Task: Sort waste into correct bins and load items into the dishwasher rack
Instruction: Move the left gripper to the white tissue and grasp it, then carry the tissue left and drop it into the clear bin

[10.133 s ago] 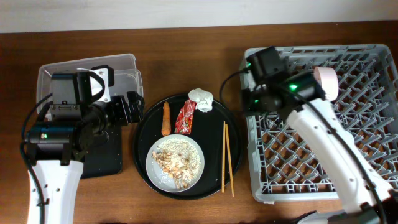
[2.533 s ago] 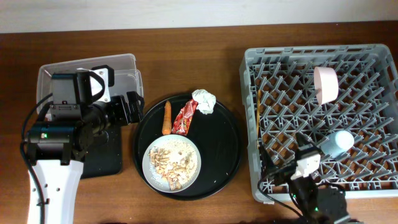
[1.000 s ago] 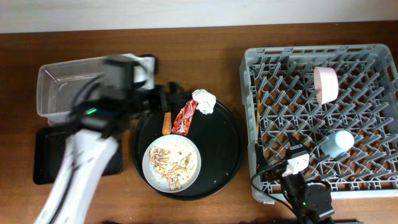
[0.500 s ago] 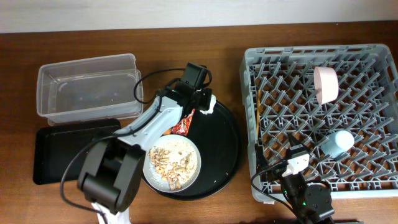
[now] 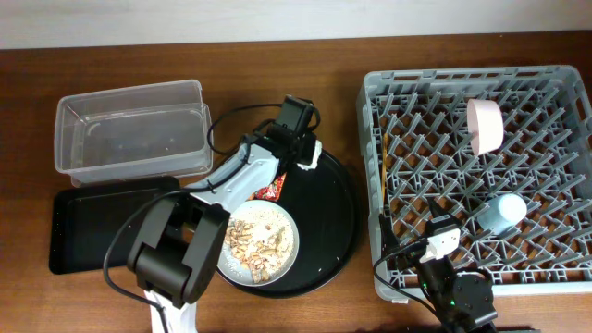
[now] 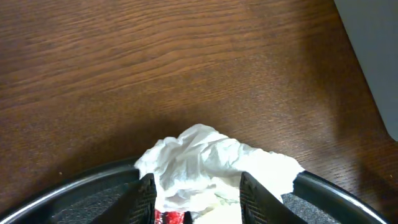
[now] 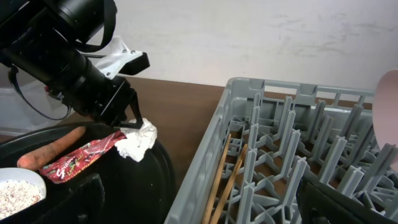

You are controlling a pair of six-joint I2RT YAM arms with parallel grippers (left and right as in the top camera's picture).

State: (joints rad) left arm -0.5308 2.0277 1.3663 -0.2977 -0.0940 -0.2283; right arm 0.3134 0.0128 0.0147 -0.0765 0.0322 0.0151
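The left end effector [image 6: 199,198] is down on the crumpled white tissue [image 6: 205,149]; its two fingers [image 6: 147,194] stand at both sides of the tissue and touch it, half closed, but whether they already pinch it I cannot tell. The tissue lies on the back rim of the round black tray [image 5: 333,222], near the middle of the surface [image 5: 277,65]. Just beside it on the tray lies the red snack wrapper [image 7: 81,158]; beside the wrapper lies the small orange carrot [image 7: 50,148]. At the front of the same tray stands the pale grey plate [image 5: 292,242], with the beige food scraps [image 5: 254,242] on it. Toward the left edge of the surface the clear tub [image 5: 129,92] stands at the back; the flat black tray [image 5: 102,231] lies just in front of it.

The right end effector [image 7: 199,199] is wide open and holds nothing; it hangs well above the front edge of the surface, by the front left corner of the dishwasher rack [image 5: 481,74]. The rack fills the right side of the surface. Inside it the two chopsticks [image 5: 384,176] lie along its left wall; the pinkish-white bowl [image 5: 484,125] stands on its edge near the back; the light blue cup [image 5: 499,213] lies more to the front and right.
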